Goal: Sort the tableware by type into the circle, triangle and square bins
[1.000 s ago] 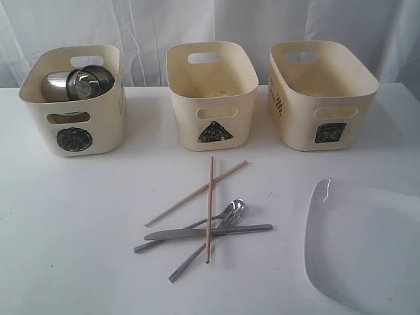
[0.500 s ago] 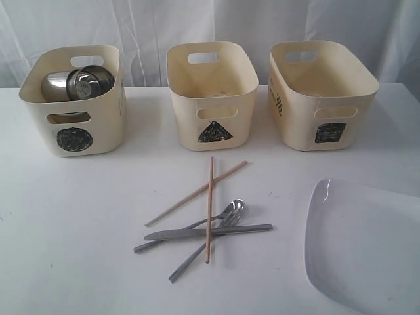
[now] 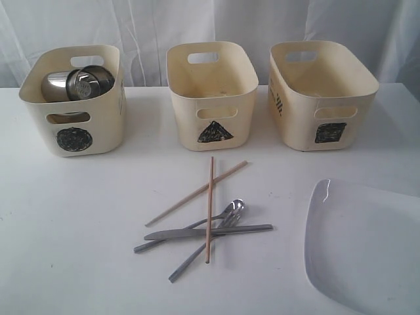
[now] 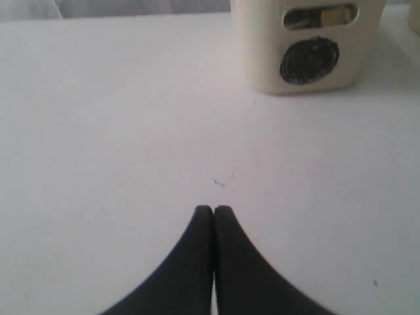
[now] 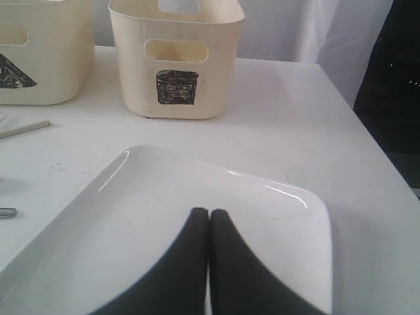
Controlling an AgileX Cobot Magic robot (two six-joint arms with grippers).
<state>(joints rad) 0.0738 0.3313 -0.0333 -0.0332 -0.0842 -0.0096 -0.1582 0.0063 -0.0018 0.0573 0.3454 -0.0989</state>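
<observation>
Signs in my view:

1. Scribbled black circle (image 3: 73, 140), on the front wall of the circle bin (image 3: 36, 108), below its handle cut-out. My left wrist camera shows it too.
2. Scribbled black triangle (image 3: 214, 132), on the front wall of the triangle bin (image 3: 187, 121), below its cut-out.
3. Scribbled black square (image 3: 330, 132), on the front wall of the square bin (image 3: 298, 128). My right wrist camera shows it too.
4. Dark print (image 3: 277, 102), on the square bin's side wall facing the triangle bin. It is too small for me to read.

White table (image 3: 79, 216) before a pale, draped curtain (image 3: 151, 26)
</observation>
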